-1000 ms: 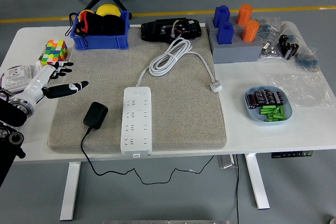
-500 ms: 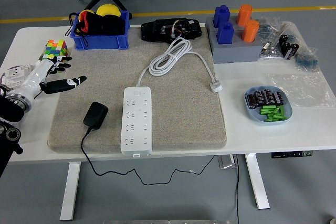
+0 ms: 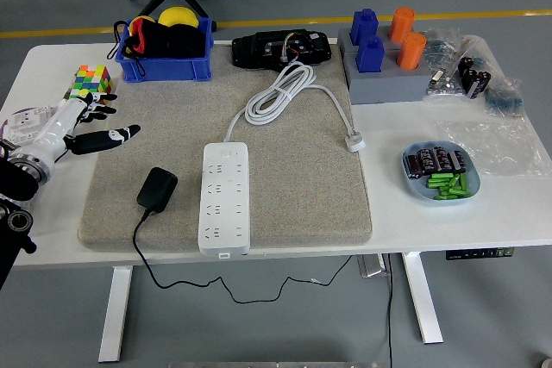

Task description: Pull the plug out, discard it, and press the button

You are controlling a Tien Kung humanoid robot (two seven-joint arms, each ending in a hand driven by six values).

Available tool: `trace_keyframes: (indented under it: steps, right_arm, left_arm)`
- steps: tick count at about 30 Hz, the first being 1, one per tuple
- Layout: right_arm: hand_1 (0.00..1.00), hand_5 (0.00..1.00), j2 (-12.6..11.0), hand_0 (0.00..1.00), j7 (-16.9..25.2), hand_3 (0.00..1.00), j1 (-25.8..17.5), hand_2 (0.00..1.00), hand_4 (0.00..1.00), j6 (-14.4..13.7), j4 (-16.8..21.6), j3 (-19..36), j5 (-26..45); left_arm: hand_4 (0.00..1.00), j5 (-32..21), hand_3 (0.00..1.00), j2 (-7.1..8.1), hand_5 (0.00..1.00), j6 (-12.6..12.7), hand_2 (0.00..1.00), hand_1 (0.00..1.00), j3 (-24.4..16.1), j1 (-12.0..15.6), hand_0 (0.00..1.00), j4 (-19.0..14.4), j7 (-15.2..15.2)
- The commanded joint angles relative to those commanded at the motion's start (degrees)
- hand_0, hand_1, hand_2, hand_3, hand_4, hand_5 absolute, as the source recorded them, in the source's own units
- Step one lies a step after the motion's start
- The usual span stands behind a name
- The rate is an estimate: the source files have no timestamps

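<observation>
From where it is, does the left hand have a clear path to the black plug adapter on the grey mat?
Probably yes: the left hand hovers open at the mat's left edge, and nothing lies between it and the black plug adapter.

White table (image 3: 285, 243) carries grey mat (image 3: 285, 170) just right of the fingers (image 3: 121, 134), blue bin (image 3: 164, 65) beyond them, cube (image 3: 93, 82) beside, blue plate (image 3: 440, 174) far right.

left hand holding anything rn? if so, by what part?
Nothing held. The left hand hovers open at the mat's left edge, fingers spread. The black plug lies on the mat, clear of the hand.
</observation>
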Motion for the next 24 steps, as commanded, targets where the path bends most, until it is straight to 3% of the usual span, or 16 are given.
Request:
trace_keyframes:
  steps: [24]
  right_arm:
    - [0.681, 0.491, 0.6, 0.712, 0.1, 0.617, 0.0, 0.669, 0.711, 0.1, 0.0, 1.0, -0.1]
  left_arm:
    - [0.844, -0.2, 0.832, -0.24, 0.399, 0.0, 0.732, 0.758, 0.3, 0.4, 0.804, -0.1, 0.0]
